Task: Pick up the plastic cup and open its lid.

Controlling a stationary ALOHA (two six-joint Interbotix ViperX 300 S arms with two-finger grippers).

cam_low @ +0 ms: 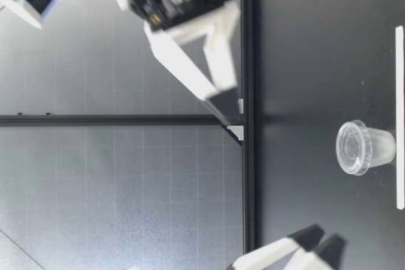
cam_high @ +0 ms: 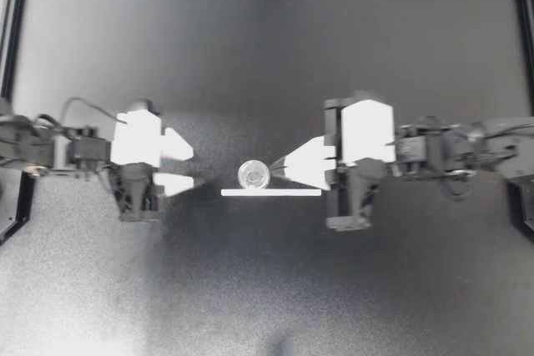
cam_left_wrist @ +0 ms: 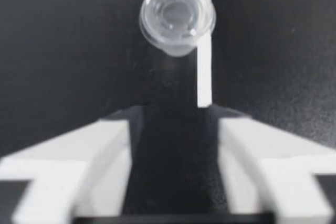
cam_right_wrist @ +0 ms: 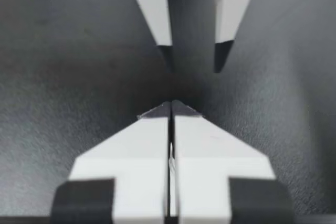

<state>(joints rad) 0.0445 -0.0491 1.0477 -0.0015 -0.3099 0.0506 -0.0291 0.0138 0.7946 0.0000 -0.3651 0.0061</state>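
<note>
Clear plastic cup (cam_high: 253, 174), round, lid (cam_low: 352, 147) on, stands upright mid-table (cam_high: 267, 289) on a matte dark surface. Top view: L gripper (cam_high: 198, 167) at cup's 9 o'clock, apart, white fingers spread w/ a moderate gap. R gripper (cam_high: 275, 171) at 3 o'clock, tips pressed together, holding nothing, near the rim. Flat white strip (cam_high: 271, 193) just beside cup at 6 o'clock. Open room at 12 and beyond the strip. Only the low view shows cup's tapered wall, wider lid rim, and R tip higher than lid. L wrist view: cup straight ahead of fingers.
</note>
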